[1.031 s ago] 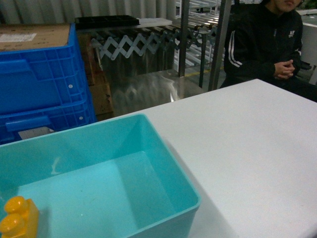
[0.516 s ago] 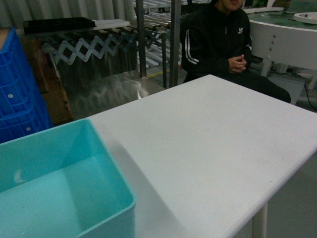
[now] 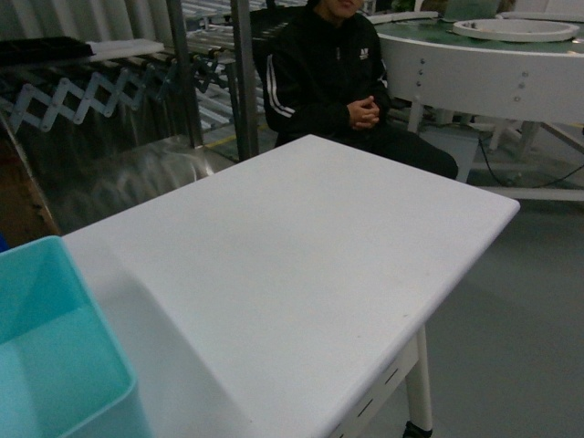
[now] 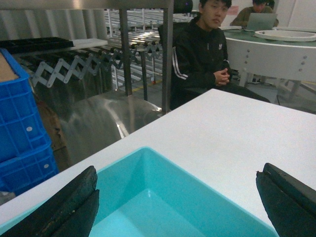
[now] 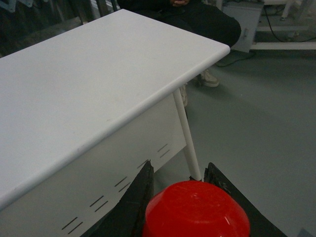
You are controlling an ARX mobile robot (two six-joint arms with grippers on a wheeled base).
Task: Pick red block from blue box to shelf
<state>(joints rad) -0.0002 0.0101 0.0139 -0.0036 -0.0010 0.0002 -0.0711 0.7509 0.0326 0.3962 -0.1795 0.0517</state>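
The red block (image 5: 195, 210) fills the bottom of the right wrist view. My right gripper (image 5: 178, 168) is shut on it, off the white table's end and above the grey floor. The blue box (image 4: 197, 197) lies under my left gripper (image 4: 177, 177), whose jaws stand wide open with nothing between them. In the head view only a corner of the blue box (image 3: 55, 365) shows at the bottom left, and neither gripper appears. The silver uprights of the shelf (image 4: 167, 54) rise behind the table.
The white table (image 3: 301, 255) ends at a rounded corner on the right, with a thin leg (image 5: 187, 138) below. A seated person (image 3: 328, 73) is beyond its far edge. Dark blue crates (image 4: 19, 123) stand left. A round white table (image 3: 474, 64) is at the back right.
The head view has swung right: the blue box slid to the bottom left corner, the yellow brick and blue crates left the view, and the table's right end and the floor came in.
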